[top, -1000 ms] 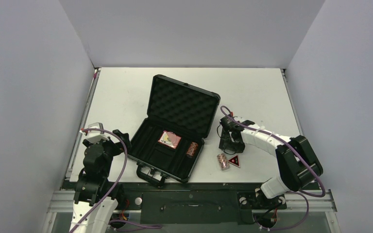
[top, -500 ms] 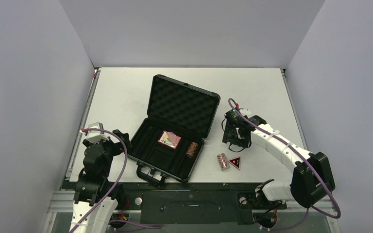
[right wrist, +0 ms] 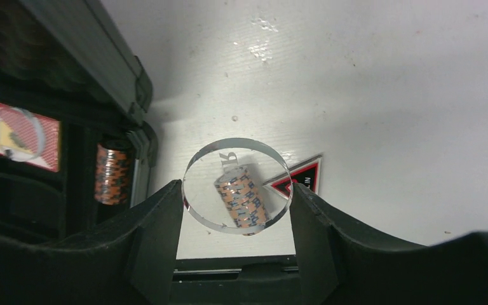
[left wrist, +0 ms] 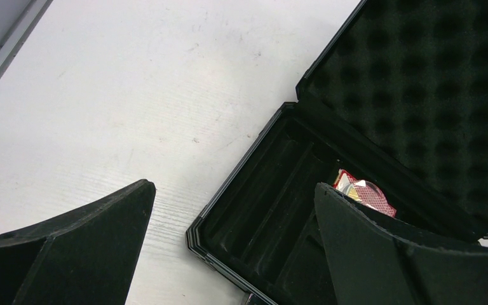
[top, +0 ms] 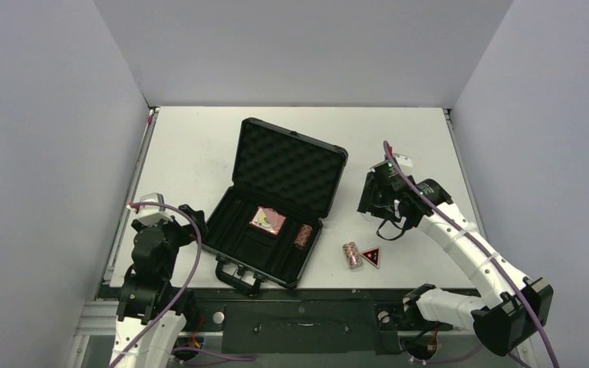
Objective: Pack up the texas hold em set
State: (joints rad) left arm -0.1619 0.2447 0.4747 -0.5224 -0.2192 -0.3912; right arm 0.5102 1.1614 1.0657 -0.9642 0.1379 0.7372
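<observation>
Only the right wrist view shows a clear disc (right wrist: 198, 190) clamped in the right gripper (right wrist: 237, 198) — held above the loose chip roll (top: 351, 255) beside the open case (top: 291, 165). The left gripper (left wrist: 234, 186), fingers apart, hovers at the case's left corner.

**Robot laboratory test cell.** Plain matte grey panels (top: 46, 153) stand to the left of, to the right of and beyond both tools, forming a bare three-sided booth. Beneath the left tool (left wrist: 235, 190) and the right tool (right wrist: 236, 197) lies a plain white table (top: 192, 146). Behind the tools, at the table's near edge, the left arm (top: 149, 261) and right arm (top: 460, 238) are mounted on an aluminium frame (top: 92, 314). An exposed purple cable (top: 199, 244) loops along each arm.
</observation>
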